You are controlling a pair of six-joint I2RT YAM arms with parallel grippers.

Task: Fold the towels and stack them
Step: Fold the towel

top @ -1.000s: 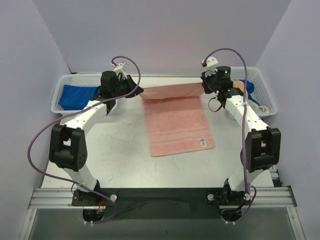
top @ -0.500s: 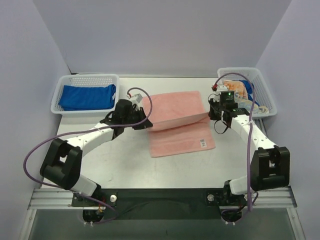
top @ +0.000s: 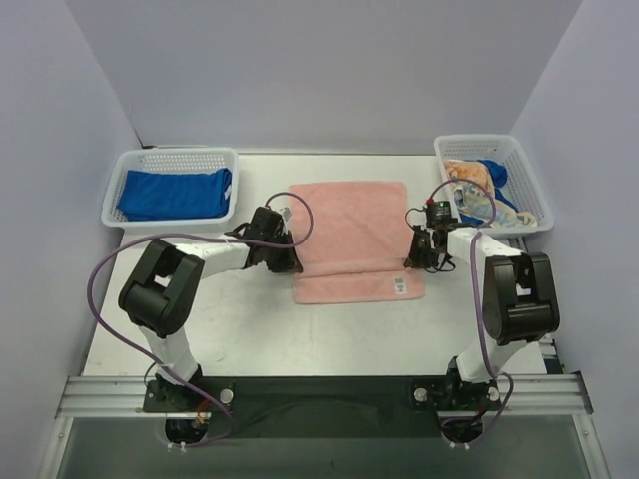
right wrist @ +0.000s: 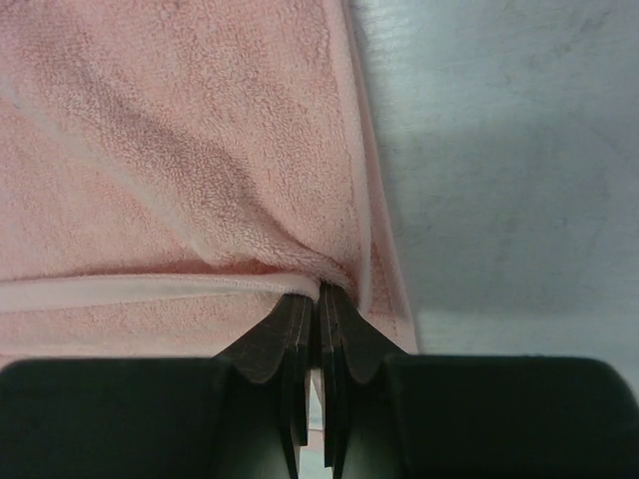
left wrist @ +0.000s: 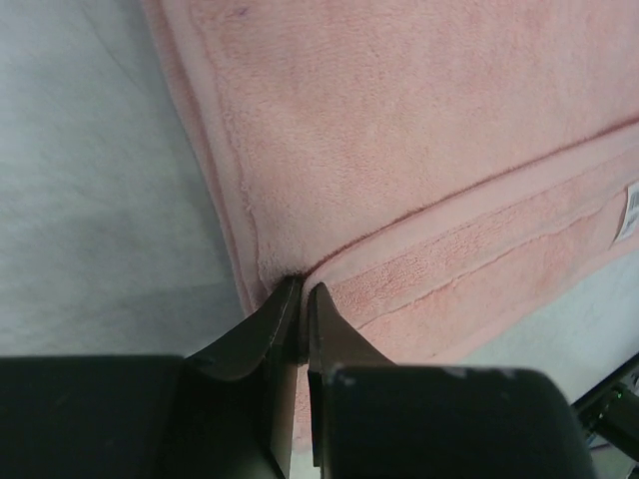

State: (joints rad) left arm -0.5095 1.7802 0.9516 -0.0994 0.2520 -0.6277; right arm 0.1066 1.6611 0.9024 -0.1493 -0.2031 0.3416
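Observation:
The salmon-pink towel [top: 351, 228] lies on the table, its far half folded toward the near edge, leaving a strip of the lower layer showing. My left gripper [top: 293, 265] is shut on the folded layer's left corner, seen in the left wrist view [left wrist: 300, 287] on the pink towel [left wrist: 399, 150]. My right gripper [top: 410, 261] is shut on the right corner, seen in the right wrist view [right wrist: 318, 295] on the pink towel [right wrist: 180, 170]. A folded royal-blue towel [top: 172, 193] lies in the left basket. The white lettered towel [top: 469, 180] is bunched with another blue towel [top: 496, 176] in the right basket.
A white mesh basket [top: 167, 158] stands at the back left, another [top: 519, 160] at the back right. Purple walls close in the table on three sides. The arm bases sit on a black rail [top: 319, 394] at the near edge.
Both grippers carried the towel's far edge up and toward me, then down onto the near half, folding it. Both arms now lie low over the table.

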